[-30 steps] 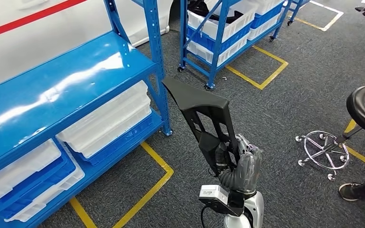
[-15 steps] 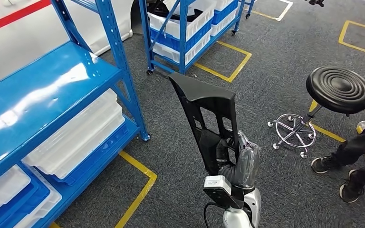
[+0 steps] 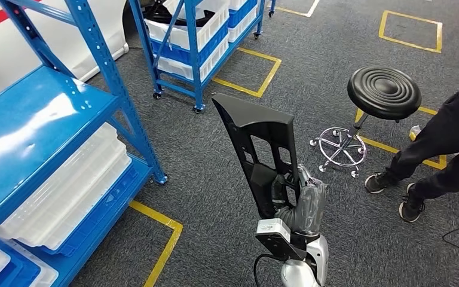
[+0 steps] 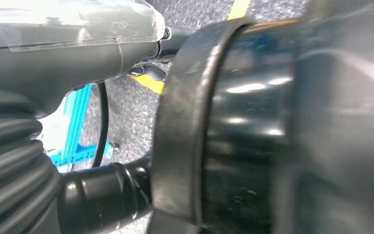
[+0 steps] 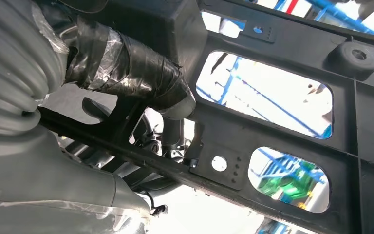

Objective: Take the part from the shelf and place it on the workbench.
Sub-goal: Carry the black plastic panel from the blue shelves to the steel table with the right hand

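Note:
The part is a long black plastic panel with cut-out windows, standing upright in front of me over the grey carpet. My right hand grips its lower end from the right side. In the right wrist view the taped fingers wrap around a rib of the part. The left wrist view shows my left hand close up beside dark body parts; how its fingers lie is not clear.
A blue shelf with white trays stands at the left. A wheeled blue rack is at the back. A black stool and a person's legs are at the right. Yellow tape marks the floor.
The camera has turned to the right: the blue shelf slid left, and the stool and the person came further into the picture. My right hand holds the part as before.

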`<action>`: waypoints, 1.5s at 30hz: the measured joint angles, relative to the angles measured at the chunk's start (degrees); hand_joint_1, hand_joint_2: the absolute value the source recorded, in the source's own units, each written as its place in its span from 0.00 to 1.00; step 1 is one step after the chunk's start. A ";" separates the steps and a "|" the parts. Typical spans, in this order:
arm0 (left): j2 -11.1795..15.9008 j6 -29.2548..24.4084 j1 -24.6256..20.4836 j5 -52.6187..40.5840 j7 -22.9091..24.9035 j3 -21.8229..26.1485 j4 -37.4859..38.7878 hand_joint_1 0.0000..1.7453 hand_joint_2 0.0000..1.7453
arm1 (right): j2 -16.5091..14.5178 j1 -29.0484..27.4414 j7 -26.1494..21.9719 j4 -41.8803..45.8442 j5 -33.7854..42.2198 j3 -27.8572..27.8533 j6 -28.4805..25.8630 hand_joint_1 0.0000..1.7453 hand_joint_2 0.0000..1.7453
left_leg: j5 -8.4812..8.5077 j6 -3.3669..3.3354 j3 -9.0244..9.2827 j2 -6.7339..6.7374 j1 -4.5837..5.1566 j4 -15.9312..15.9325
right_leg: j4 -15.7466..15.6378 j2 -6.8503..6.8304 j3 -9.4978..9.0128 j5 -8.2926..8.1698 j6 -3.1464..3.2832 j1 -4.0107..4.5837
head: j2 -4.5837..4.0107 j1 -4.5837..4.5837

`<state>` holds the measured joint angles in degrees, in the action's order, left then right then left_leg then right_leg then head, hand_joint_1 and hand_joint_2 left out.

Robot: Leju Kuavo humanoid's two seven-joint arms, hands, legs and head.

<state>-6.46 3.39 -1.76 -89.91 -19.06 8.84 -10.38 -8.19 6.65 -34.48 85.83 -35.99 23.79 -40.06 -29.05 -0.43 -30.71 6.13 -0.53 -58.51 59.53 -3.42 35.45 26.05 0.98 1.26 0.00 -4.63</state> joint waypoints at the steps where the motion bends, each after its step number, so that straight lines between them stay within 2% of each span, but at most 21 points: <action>1: -0.01 0.01 -0.11 -0.01 -0.04 -0.07 0.00 0.00 1.00 | 0.03 -0.01 0.01 -0.02 0.07 0.03 0.00 1.00 1.00 | -0.24 0.26 0.21 0.20 -0.07 0.01 | -0.32 0.67 -0.21 -0.11 0.28 -0.20 | 0.00 0.01; 3: -0.02 0.02 -0.17 -0.02 -0.28 -0.17 0.00 0.00 1.00 | 0.05 0.18 0.00 -0.09 0.27 0.11 -0.04 1.00 1.00 | -1.79 0.65 -0.32 -1.56 -0.17 -2.01 | -1.12 1.93 -0.80 -0.44 0.99 -0.67 | 0.00 0.03; 6: 0.01 0.05 0.12 -0.01 -0.67 -0.26 0.00 0.00 1.00 | 0.02 0.58 -0.07 -0.51 0.45 0.36 -0.07 1.00 1.00 | -6.44 0.92 -5.34 -5.07 -0.26 -12.09 | -1.29 3.85 -1.11 -0.51 1.69 -0.92 | 0.00 0.12; 8: 0.03 0.07 0.18 0.02 -0.81 -0.27 0.00 0.00 1.00 | 0.03 0.51 -0.10 -0.93 0.57 0.43 -0.07 1.00 1.00 | -6.51 1.16 -7.79 -5.52 -0.31 -15.70 | -0.95 5.43 -1.11 -0.33 1.67 -0.97 | 0.00 0.12; 10: 0.05 0.10 0.14 0.04 -0.84 -0.27 0.00 0.00 1.00 | 0.02 0.48 -0.11 -1.22 0.77 0.43 -0.07 1.00 1.00 | -2.44 1.37 -6.30 -6.03 -0.54 -11.02 | -0.26 7.12 -1.10 0.06 1.33 -1.20 | 0.00 0.12; 12: 0.07 0.18 0.19 0.04 -0.84 -0.28 0.02 0.00 1.00 | 0.02 0.51 -0.15 -1.35 1.00 0.43 -0.06 1.00 1.00 | 0.56 1.38 -3.52 -8.04 -0.85 -4.37 | 0.76 8.61 -0.77 0.61 0.71 -1.40 | 0.00 0.12; 14: 0.08 0.23 0.20 0.03 -0.86 -0.32 0.05 0.00 1.00 | 0.01 0.53 -0.19 -1.40 1.10 0.45 -0.05 1.00 1.00 | 0.83 0.95 -2.54 -9.22 -0.76 -2.01 | 1.32 9.62 -0.23 0.77 -0.02 -1.47 | 0.00 0.13; 16: 0.06 0.24 0.02 0.05 -0.87 -0.34 0.07 0.00 1.00 | 0.02 0.49 -0.22 -1.43 1.16 0.46 -0.04 1.00 1.00 | 1.11 0.18 -2.51 -8.42 -0.58 -1.68 | 1.18 10.38 0.05 0.54 -0.67 -1.57 | 0.00 0.15; 19: 0.04 0.25 -0.12 0.08 -0.89 -0.34 0.07 0.00 1.00 | 0.07 0.60 -0.21 -1.45 1.30 0.47 -0.06 1.00 1.00 | 1.64 -0.94 -2.17 -6.79 -0.82 -0.76 | 4.20 7.14 1.56 2.52 -1.44 -1.44 | 0.00 0.03; 21: 0.05 0.28 0.01 0.06 -0.90 -0.36 0.07 0.00 1.00 | 0.08 0.80 -0.25 -1.56 1.31 0.51 -0.07 1.00 1.00 | 1.67 -1.24 -2.12 -5.50 -0.74 -0.60 | 11.10 4.52 4.98 5.89 -1.85 -1.53 | 0.00 -0.07; 23: 0.08 0.32 0.11 0.06 -0.90 -0.36 0.07 0.00 1.00 | 0.11 0.86 -0.28 -1.81 1.31 0.54 -0.06 1.00 1.00 | 1.53 -1.28 -2.10 -4.11 -0.70 -0.61 | 16.28 3.84 7.69 7.25 -2.03 -1.71 | 0.00 -0.07; 25: 0.10 0.40 0.08 0.06 -0.91 -0.36 0.07 0.00 1.00 | 0.15 0.88 -0.33 -2.04 1.31 0.55 -0.06 1.00 1.00 | 1.27 -1.16 -1.83 -2.82 -0.69 -0.61 | 13.20 3.30 6.21 4.51 -1.88 -1.74 | 0.00 -0.06; 27: 0.09 0.55 0.06 0.09 -1.14 -0.36 0.07 0.00 1.00 | 0.16 1.12 -0.38 -2.10 1.34 0.61 -0.06 1.00 1.00 | 0.94 -0.80 -1.36 -1.73 -0.62 -0.59 | 5.38 1.06 2.20 1.09 -1.33 -1.26 | 0.00 -0.06; 30: 0.11 0.86 0.07 0.29 -1.64 -0.34 0.07 0.00 1.00 | 0.16 1.66 -0.45 -2.13 1.47 0.86 -0.06 1.00 1.00 | 0.45 0.07 -0.89 -0.23 -0.34 -0.53 | 0.48 -1.06 0.01 0.48 -0.36 -0.14 | 0.00 -0.04; 32: 0.15 0.95 -0.08 0.42 -1.67 -0.31 0.06 0.00 1.00 | 0.18 1.70 -0.47 -2.13 1.51 0.91 -0.07 1.00 1.00 | 0.14 0.70 -0.39 0.65 -0.31 -0.31 | 0.15 0.42 -0.14 0.34 0.19 -0.24 | 0.00 -0.03; 34: 0.24 0.96 -0.17 0.49 -1.72 -0.31 0.05 0.00 1.00 | 0.18 1.87 -0.50 -2.12 1.54 0.94 -0.08 1.00 1.00 | -1.33 1.24 -0.72 -1.09 -0.43 -2.00 | -0.49 1.75 -0.67 0.06 0.90 -0.71 | 0.00 0.04; 37: 0.29 1.04 0.07 0.50 -1.85 -0.31 0.04 0.00 1.00 | 0.15 2.19 -0.51 -2.34 1.64 1.22 -0.07 1.00 1.00 | -6.17 1.52 -5.86 -5.05 -0.55 -12.37 | -0.74 3.83 -0.94 -0.09 1.60 -0.88 | 0.00 0.20; 39: 0.30 1.08 0.12 0.50 -1.86 -0.31 0.04 0.00 1.00 | 0.15 2.18 -0.46 -2.67 1.91 1.34 -0.07 1.00 1.00 | -6.28 1.46 -8.66 -5.57 -0.52 -16.57 | -0.61 5.57 -1.02 -0.02 1.70 -0.72 | 0.00 0.21; 41: 0.30 1.10 0.03 0.50 -1.86 -0.30 0.04 0.00 1.00 | 0.16 2.18 -0.42 -2.87 2.12 1.35 -0.07 1.00 1.00 | -2.11 1.10 -7.36 -6.03 -0.50 -12.01 | -0.39 7.31 -1.21 0.14 1.66 -0.66 | 0.00 0.20; 43: 0.39 1.13 0.10 0.48 -1.85 -0.30 0.05 0.00 1.00 | 0.16 2.26 -0.40 -2.93 2.14 1.35 -0.07 1.00 1.00 | 1.51 0.59 -4.38 -8.19 -0.55 -4.33 | -0.05 8.79 -1.18 0.35 1.40 -0.71 | 0.00 0.18; 45: 0.50 1.17 0.06 0.45 -1.85 -0.32 0.07 0.00 1.00 | 0.16 2.32 -0.38 -3.01 2.15 1.35 -0.07 1.00 1.00 | 2.25 0.29 -3.01 -9.68 -0.43 -0.88 | 0.15 9.97 -0.80 0.38 0.78 -0.94 | 0.00 0.18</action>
<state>-5.96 4.56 -1.70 -89.47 -20.92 8.52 -10.32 -8.03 8.96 -34.86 82.82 -33.84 25.14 -40.13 -26.80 -0.13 -33.72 -3.55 -0.96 -59.38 59.68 6.55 34.65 26.43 1.76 0.32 0.00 -4.45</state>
